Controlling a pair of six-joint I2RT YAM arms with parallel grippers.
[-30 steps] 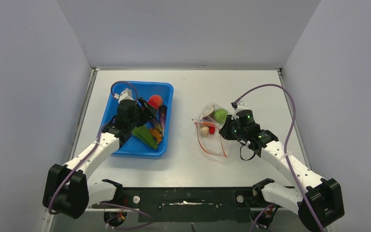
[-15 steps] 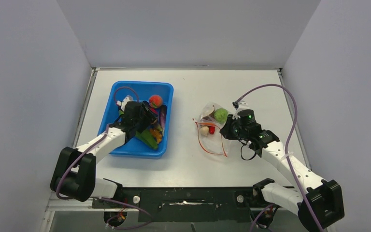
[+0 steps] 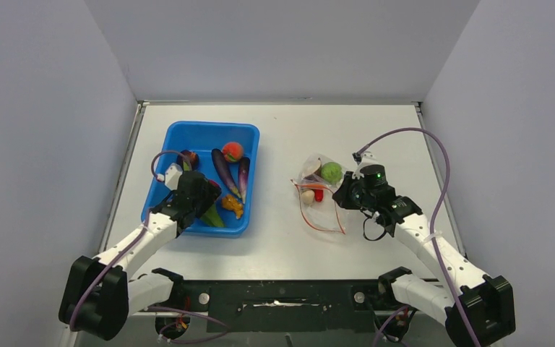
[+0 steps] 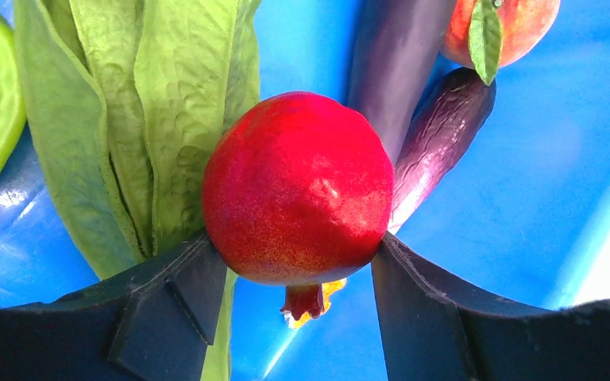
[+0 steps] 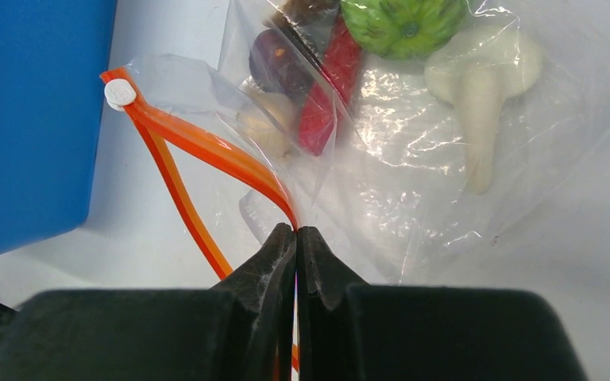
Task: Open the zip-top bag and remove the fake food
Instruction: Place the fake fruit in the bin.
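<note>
A: Fingers [image 4: 167, 309] of the left gripper [image 4: 294, 252] stand wide, one pressed to each side of a red round plastic fruit [image 4: 298, 186]. The fruit is glossy, with a small stalk crown pointing down.

B: Where is that?

A: Over the blue plastic tray [image 4: 524, 198], on the left half of the white table [image 3: 376, 130]. Behind the fruit in the wrist view lie a crinkled green lettuce leaf [image 4: 159, 119], long dark purple aubergines [image 4: 397, 48] and an orange-pink peach with a leaf [image 4: 524, 20].

B: And the right gripper [image 5: 296, 234]?

A: Its fingers [image 5: 270, 262] are pinched fully together on the orange-red zipper strip [image 5: 206, 151] of the clear crinkly zip-top bag [image 5: 413, 175].

B: How does the bag look?

A: It lies on the table to the right of the tray, apart from it. Its mouth gapes: the two halves of the strip part into a loop and meet at a white slider tab [image 5: 119, 94] near the tray's wall. The plastic is wrinkled and glinting.

B: What's inside?

A: The fake food [image 3: 330, 172] is bunched at the end away from the gripper. There is a green bumpy ball [image 5: 401, 20], a white mushroom [image 5: 480, 79] lying on its side, a red piece [image 5: 322, 103], a dark purple piece [image 5: 274, 55] and a pale brownish piece [image 5: 266, 123], all close together.
</note>
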